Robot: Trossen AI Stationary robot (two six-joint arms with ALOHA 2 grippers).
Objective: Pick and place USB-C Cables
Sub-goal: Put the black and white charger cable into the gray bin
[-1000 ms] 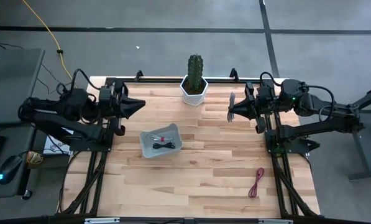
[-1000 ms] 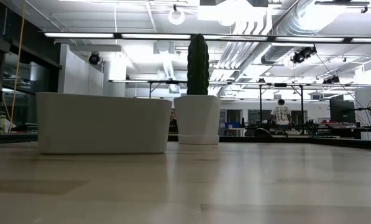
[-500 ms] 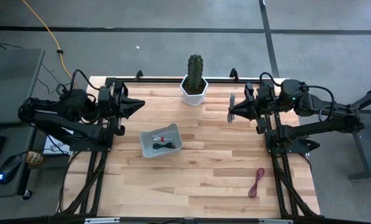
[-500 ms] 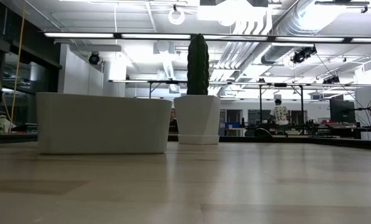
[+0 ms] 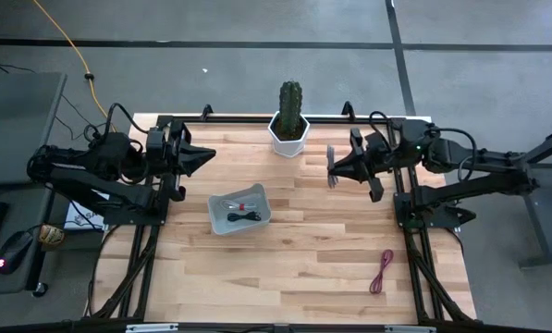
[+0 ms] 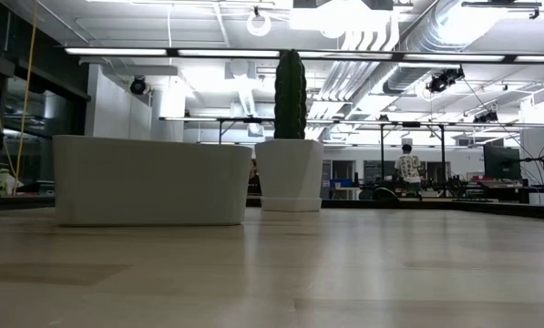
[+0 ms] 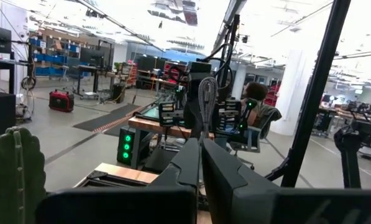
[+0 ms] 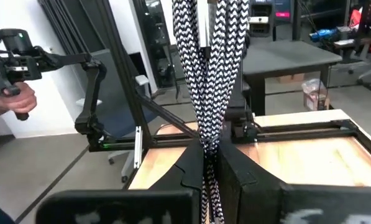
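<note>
1. The right gripper [image 5: 332,165] hangs over the far right part of the wooden surface [image 5: 312,250], just right of the cactus pot [image 5: 288,137]. Its jaws are clenched on a grey cable [image 5: 332,164], which the right wrist view shows as a black-and-white braided bundle [image 8: 205,68] looped up between the closed fingers [image 8: 188,163].

2. The left gripper [image 5: 209,154] waits over the far left edge of the surface, pointing toward the cactus [image 5: 291,100]; its jaws are pressed together with nothing between them, as the left wrist view shows [image 7: 201,163].

3. A grey tray [image 5: 216,220] sits left of the middle of the surface. Inside it lie a black cable [image 5: 247,217] and a white-and-red cable [image 5: 237,203], side by side.

4. A dark red cable [image 5: 382,271] lies alone near the right front corner of the surface, well apart from the tray and from both grippers.

5. Between the held cable and the tray the boards are bare; the cactus pot stands to the far side, just beside the right gripper.

6. In the low view the tray [image 6: 151,179] and pot [image 6: 290,173] stand side by side, and a person [image 6: 406,166] is far back in the room. A person's hand [image 8: 14,99] shows beyond the right arm's frame.

7. A yellow cord [image 5: 70,42] runs over the floor beyond the left arm.
</note>
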